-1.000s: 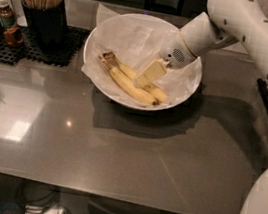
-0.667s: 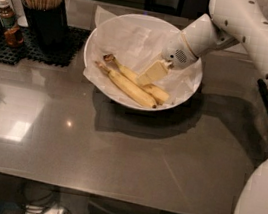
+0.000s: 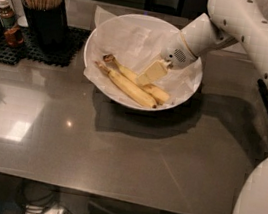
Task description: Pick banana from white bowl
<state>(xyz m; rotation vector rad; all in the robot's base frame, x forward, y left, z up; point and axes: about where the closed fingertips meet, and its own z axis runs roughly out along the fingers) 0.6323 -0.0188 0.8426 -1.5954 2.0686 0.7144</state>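
Observation:
The white bowl (image 3: 190, 85), lined with crumpled white paper, stands at the back middle of the counter. Two yellow bananas lie side by side in it. The banana (image 3: 129, 73) with the dark brown frayed stem end is the rear one, its stem pointing left. The front banana (image 3: 129, 89) has a thin pale stem. My gripper (image 3: 152, 73) reaches down into the bowl from the right. It sits right over the middle of the rear banana and hides part of it.
A black holder of wooden sticks (image 3: 43, 6) and a small sauce bottle (image 3: 8, 21) stand on a black mat (image 3: 11, 49) at the back left. The grey counter's front edge (image 3: 110, 194) runs below. My white arm (image 3: 257, 32) crosses the right side.
The gripper has stayed low in the bowl over the rear banana, shifting only slightly. The bananas have shifted a little.

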